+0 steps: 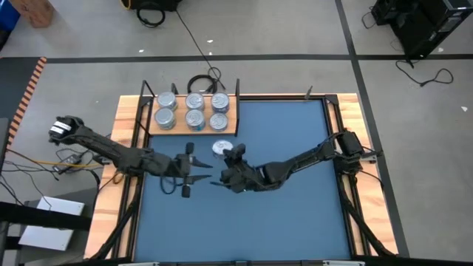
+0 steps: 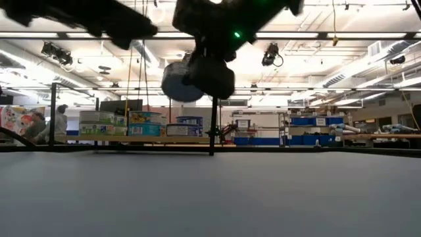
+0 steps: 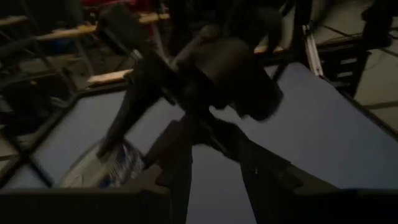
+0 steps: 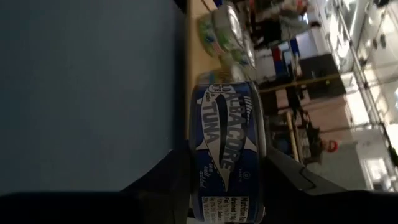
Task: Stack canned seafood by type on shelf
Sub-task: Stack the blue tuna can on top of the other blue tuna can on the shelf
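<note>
Right pincer (image 1: 228, 151): gripped one tin (image 1: 221, 148) of canned seafood between both fingers, by its flat top and bottom. Held it in the air above the blue mat (image 1: 244, 218), just off the shelf's (image 1: 194, 131) near edge; seen from the low view as a round tin (image 2: 179, 82) hanging clear of the mat (image 2: 210, 197). Read on its blue label, from the right wrist view, the words "albacore tuna" (image 4: 227, 155).

Left pincer (image 1: 196, 171): hovered over the mat just beside the right one, fingers apart, nothing between them. Caught the same tin (image 3: 106, 168) dimly in the left wrist view, beneath the right arm.

Shelf: lay at the far left corner of the tabletop (image 1: 126, 133), touching the mat's far edge, black posts upright at its ends. Carried six spots of tins (image 1: 194, 118) in two rows of three. Could not tell how many tins stood at each spot.
</note>
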`<action>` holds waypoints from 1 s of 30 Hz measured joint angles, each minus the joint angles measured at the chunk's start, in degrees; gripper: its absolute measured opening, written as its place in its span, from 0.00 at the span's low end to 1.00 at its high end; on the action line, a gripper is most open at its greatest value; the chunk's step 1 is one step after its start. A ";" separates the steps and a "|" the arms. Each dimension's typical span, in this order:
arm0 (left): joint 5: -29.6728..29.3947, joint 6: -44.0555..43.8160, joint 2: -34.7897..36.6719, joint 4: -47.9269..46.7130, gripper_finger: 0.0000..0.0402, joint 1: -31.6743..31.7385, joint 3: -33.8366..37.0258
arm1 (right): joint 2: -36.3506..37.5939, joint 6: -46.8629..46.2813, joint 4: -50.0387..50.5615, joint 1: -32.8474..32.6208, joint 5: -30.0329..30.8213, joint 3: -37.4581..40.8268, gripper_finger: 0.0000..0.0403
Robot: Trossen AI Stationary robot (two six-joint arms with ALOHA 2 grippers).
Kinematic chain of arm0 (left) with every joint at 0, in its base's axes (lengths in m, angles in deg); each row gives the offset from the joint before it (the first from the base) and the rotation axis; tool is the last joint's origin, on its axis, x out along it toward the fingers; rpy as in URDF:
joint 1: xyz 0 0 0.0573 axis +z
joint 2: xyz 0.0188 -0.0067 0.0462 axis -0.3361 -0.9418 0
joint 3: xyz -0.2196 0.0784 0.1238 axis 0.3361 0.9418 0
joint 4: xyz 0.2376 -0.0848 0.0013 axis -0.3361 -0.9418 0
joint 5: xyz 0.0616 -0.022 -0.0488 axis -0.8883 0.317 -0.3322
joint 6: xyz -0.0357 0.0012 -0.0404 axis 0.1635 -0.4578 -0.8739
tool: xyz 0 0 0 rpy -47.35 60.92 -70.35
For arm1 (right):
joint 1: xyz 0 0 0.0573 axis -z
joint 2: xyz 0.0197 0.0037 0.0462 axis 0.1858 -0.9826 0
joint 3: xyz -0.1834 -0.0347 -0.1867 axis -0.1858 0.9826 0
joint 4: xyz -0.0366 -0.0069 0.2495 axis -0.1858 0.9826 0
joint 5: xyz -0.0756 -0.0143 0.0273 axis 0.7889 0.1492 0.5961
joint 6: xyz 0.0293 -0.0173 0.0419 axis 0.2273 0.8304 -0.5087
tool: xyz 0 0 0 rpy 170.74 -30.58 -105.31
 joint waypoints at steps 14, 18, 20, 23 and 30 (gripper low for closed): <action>-4.51 2.85 12.34 5.86 0.34 -4.63 8.52 | -0.09 1.84 9.33 4.66 2.22 -9.04 0.36; -4.24 3.07 13.29 9.64 0.31 -4.61 11.43 | -0.09 3.51 10.05 6.26 2.44 -10.18 0.36; -4.29 3.08 13.54 9.79 0.30 -4.60 11.82 | -0.09 3.49 11.11 7.10 1.79 -10.68 0.36; -4.26 3.86 14.42 9.48 0.27 -4.58 11.70 | -0.09 3.56 11.56 8.42 -0.63 -11.21 0.36; -4.23 4.42 15.97 9.15 0.25 -4.39 11.46 | -0.09 4.61 10.65 10.43 -3.85 -11.73 0.36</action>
